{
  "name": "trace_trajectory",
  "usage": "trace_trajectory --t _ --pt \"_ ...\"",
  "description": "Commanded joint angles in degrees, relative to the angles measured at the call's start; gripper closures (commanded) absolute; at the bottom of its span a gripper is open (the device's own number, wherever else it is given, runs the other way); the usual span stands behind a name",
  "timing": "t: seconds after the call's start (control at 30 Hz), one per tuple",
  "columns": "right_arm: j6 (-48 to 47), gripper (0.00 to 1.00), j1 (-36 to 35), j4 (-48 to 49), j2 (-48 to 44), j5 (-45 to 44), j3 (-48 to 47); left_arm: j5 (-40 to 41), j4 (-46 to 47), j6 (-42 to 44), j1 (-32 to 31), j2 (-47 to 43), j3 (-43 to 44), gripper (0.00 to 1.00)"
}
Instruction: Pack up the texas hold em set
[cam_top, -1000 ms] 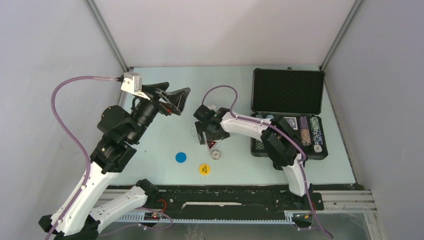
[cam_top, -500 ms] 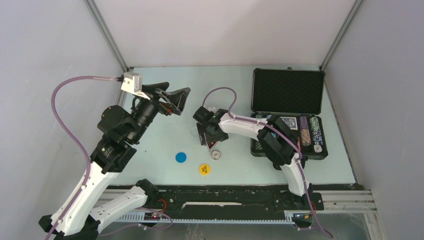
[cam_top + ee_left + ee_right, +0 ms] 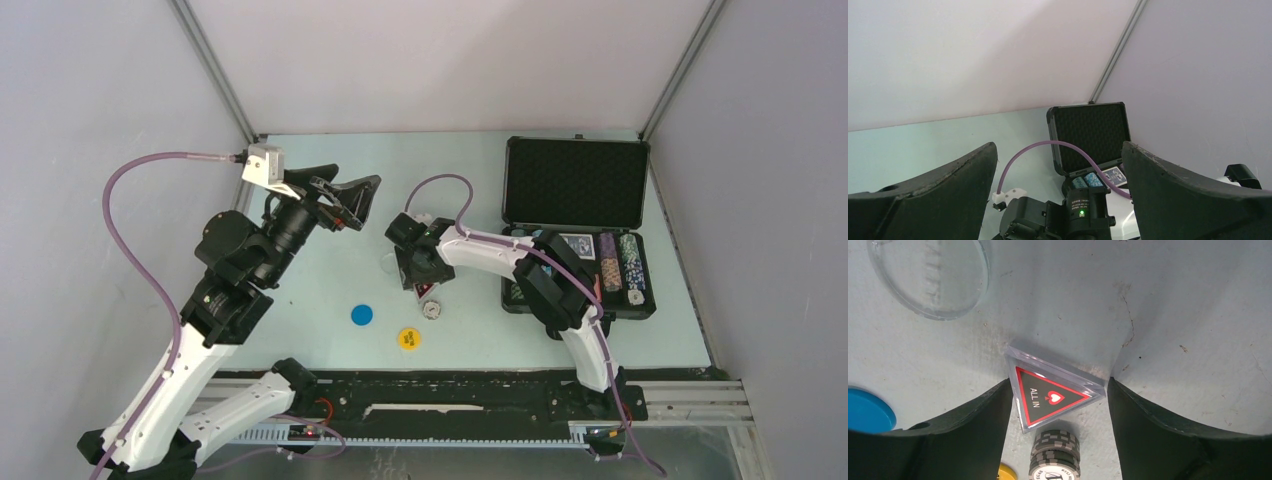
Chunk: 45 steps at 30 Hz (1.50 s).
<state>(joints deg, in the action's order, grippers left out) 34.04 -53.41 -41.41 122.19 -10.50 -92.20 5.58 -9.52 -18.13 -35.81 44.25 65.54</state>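
The black case point(image 3: 508, 180) of the texas hold em set lies open at the back right, with chip rows point(image 3: 628, 262) and a card deck point(image 3: 580, 246) in its base. A clear triangular "ALL IN" button point(image 3: 1050, 397) lies flat on the table. My right gripper point(image 3: 1059, 390) is open and straddles it, the left fingertip at its edge and the right one a sliver from its corner. A grey striped chip stack point(image 3: 1055, 455) stands just in front of the button. My left gripper point(image 3: 1058, 150) hangs open and empty in the air, facing the case point(image 3: 1090, 130).
A clear round disc point(image 3: 928, 277) lies beyond the triangle. A blue disc point(image 3: 362, 315) and a yellow disc point(image 3: 408, 339) lie nearer the front edge. The right wrist point(image 3: 1083, 212) and its purple cable fill the low middle of the left wrist view.
My right gripper has stayed over the triangular button, and its jaws have narrowed around it. The left arm has not moved.
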Motion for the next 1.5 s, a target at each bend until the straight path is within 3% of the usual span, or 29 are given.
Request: trace_trajectory --t 0.0,0.4,0.8,1.17,1.47 --pt "1.75 0.23 -0.88 -1.28 1.21 -1.34 -1.66 -0.66 1.70 -0.63 0.44 -0.24 -0.02 0.00" --pt "3.00 0.20 -1.52 -2.21 0.71 -2.59 -1.13 -0.79 1.69 -0.76 0.43 -0.14 -0.06 0.00" --pt "3.75 0.33 -1.20 -0.27 -0.65 -3.43 -0.55 -0.88 1.70 -0.81 0.48 0.02 -0.03 0.00" --pt "2.11 0.40 4.15 3.36 -4.60 -4.14 -0.35 -1.09 1.70 -0.65 0.51 0.27 -0.06 0.00" --pt "-0.39 0.40 8.61 4.91 -14.50 -4.48 5.56 -1.39 1.70 -0.85 0.48 0.64 0.03 0.00"
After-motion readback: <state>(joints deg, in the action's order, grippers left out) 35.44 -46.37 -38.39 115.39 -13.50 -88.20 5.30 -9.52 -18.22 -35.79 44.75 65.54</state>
